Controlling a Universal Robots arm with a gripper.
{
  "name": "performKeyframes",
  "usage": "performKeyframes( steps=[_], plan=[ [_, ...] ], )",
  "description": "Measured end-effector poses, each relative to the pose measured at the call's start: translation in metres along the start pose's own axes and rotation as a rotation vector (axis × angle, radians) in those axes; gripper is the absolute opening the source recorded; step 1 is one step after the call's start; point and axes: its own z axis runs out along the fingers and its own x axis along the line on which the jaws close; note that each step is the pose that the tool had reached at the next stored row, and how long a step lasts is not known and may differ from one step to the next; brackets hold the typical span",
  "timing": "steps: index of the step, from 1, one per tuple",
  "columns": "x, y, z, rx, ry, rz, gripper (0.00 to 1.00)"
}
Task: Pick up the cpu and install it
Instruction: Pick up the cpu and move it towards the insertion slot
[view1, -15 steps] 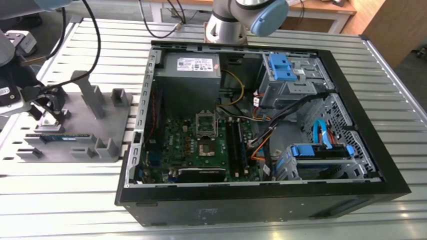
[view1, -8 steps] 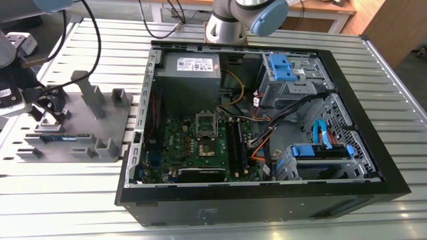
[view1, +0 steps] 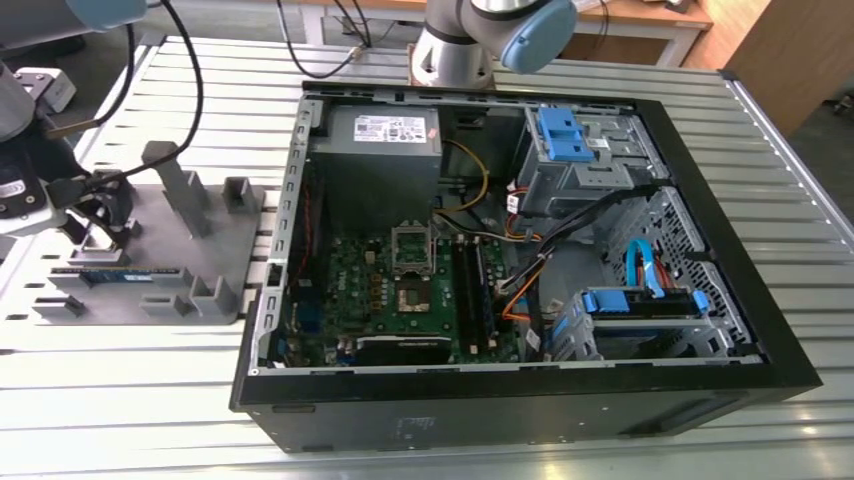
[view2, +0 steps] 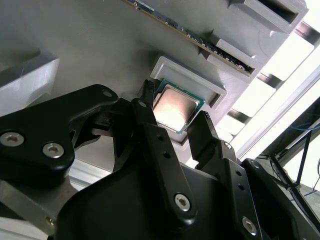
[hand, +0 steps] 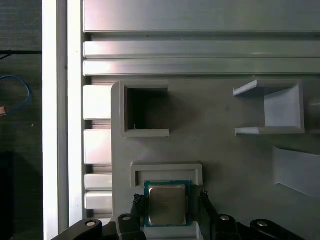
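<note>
The cpu (hand: 167, 204) (view2: 175, 107), a small square chip with a shiny metal top, lies flat in a shallow pocket of the grey fixture plate (view1: 234, 235). In both wrist views my gripper (hand: 169, 200) (view2: 176, 105) is down at this pocket, open. Its black fingers (hand: 137, 206) stand one on each side of the chip, very close to its edges. In the exterior view the gripper (view1: 96, 215) hangs over the plate's left part and the chip's shiny top shows between the fingers. The motherboard socket (view1: 411, 282) lies inside the open computer case (view1: 747, 330), with its metal frame (view1: 411, 240) raised.
A long memory stick (view1: 114, 270) (view2: 200, 42) stands in a slot of the plate beside the chip's pocket. Upright grey holders (view1: 180, 185) and an empty square pocket (hand: 145, 112) stand on the plate. Cables (view1: 534, 270) and blue drive brackets (view1: 567, 135) crowd the case's right half.
</note>
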Motion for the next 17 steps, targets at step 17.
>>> performKeyframes(
  steps=[17],
  plan=[
    [0.0017,0.0012,0.0023,0.0001,0.0,0.0,0.54]
  ],
)
